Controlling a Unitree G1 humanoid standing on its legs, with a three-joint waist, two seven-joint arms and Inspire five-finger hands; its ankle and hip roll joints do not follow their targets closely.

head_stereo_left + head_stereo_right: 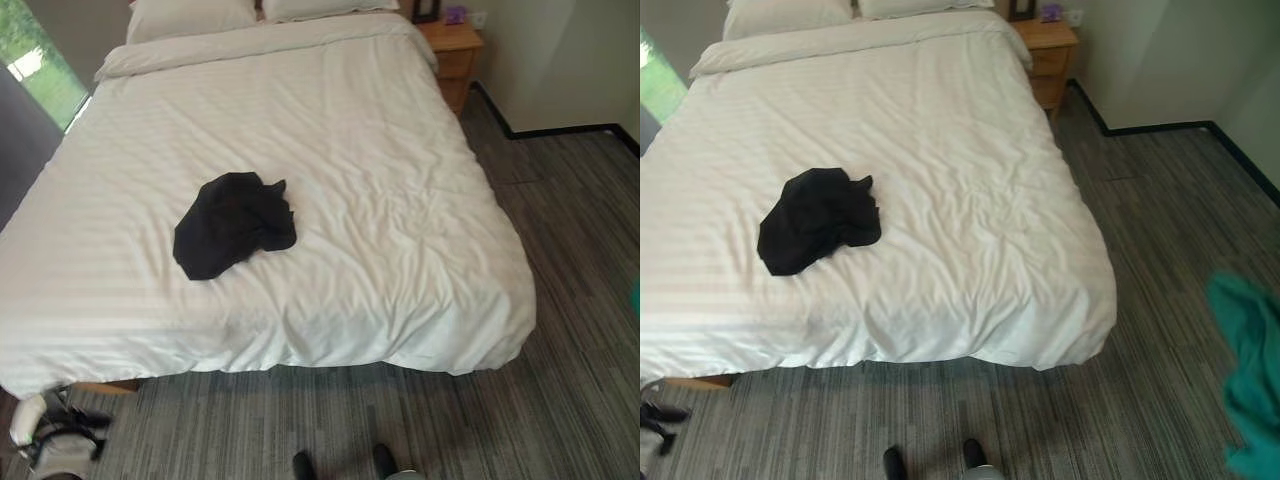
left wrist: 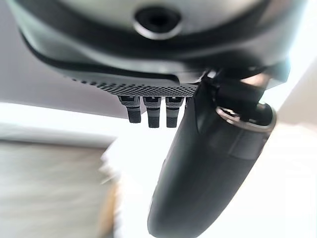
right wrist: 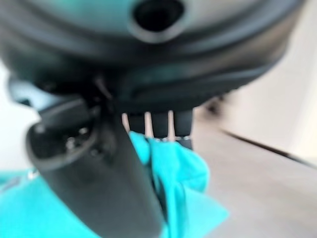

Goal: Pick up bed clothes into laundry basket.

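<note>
A black cloth (image 1: 234, 223) is seen lying crumpled on the white bed (image 1: 400, 200). A teal cloth (image 3: 183, 173) is pinched in the right hand (image 3: 99, 168). The left hand (image 2: 208, 163) is held loose, with nothing in it.

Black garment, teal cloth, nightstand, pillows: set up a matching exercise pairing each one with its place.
Things:
1. black garment
2. teal cloth
3. nightstand
4. pillows

Places:
A. on the floor beside the head of the bed
B. held in the right hand
C. at the head of the bed
D. lying crumpled on the white cover

Pairs: 1-D, 2-B, 3-A, 4-C
</note>
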